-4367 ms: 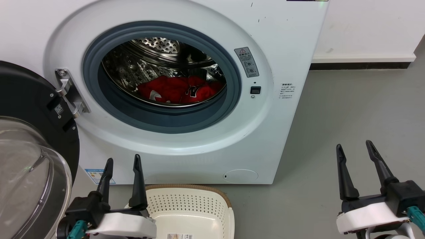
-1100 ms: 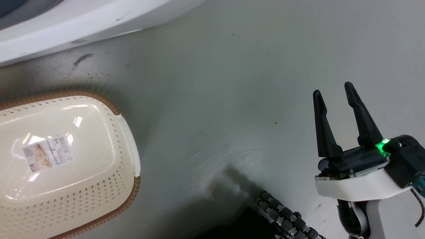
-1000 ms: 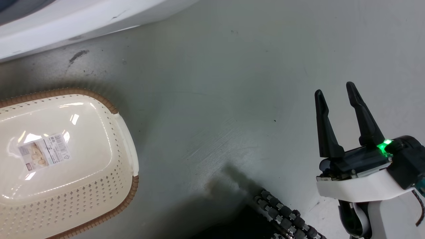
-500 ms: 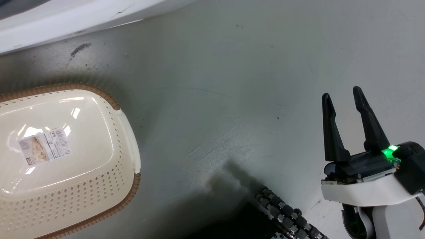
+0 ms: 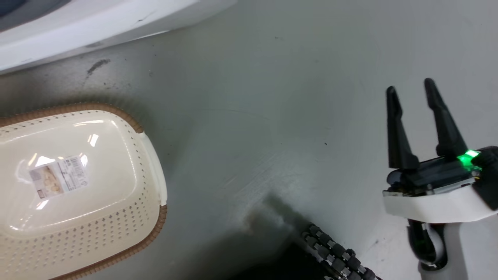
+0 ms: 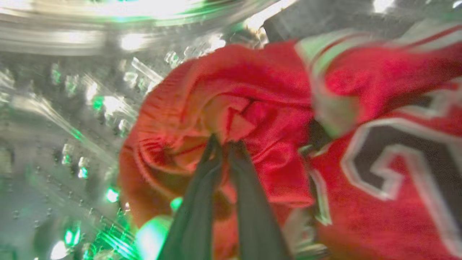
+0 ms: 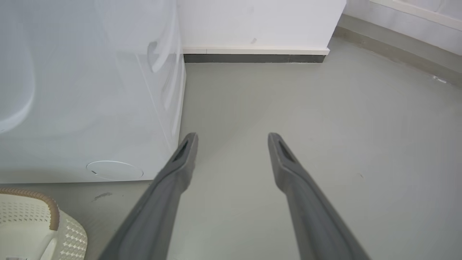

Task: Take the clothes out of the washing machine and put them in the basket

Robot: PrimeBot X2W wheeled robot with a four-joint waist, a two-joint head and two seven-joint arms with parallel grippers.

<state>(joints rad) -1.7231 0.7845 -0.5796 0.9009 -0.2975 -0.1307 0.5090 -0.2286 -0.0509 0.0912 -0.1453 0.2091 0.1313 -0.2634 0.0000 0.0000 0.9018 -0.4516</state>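
Left claw [image 6: 224, 142]: deep in the steel drum [image 6: 54, 108] of the washing machine [image 5: 97, 27] — pinched almost together on a raised fold of the clothes [image 6: 252, 83], with red cloth showing in the thin slit between the fingertips [image 6: 213, 141].
Clothes: heaped on the drum wall, directly ahead of and around the left claw's tips, touching both fingers; blurred in the left wrist view.
Jersey [image 6: 361, 216]: just right of the pinched fold in that view, a black number edged in white [image 6: 397, 159] facing the camera; apart from the fingertips.
Right claw [image 5: 410, 87]: spread wide, only grey floor [image 5: 272, 97] between the fingers; green light [image 5: 467, 156] lit on its body. Same spread in the right wrist view [image 7: 232, 136], pointed along the floor past the machine's front corner.
Washing machine: white lower front across the top left of the head view; to the left of the right claw in the right wrist view [image 7: 90, 108], apart from it.
Basket [image 5: 153, 229]: upright on the floor just in front of the machine, well apart from the right claw — cream base bare, paper label [image 5: 58, 182] stuck on it. Corner of the brown rim at the lower left of the right wrist view [image 7: 36, 193].
Clothes against basket: jersey and the rest in the drum at the left claw; basket outside on the floor.
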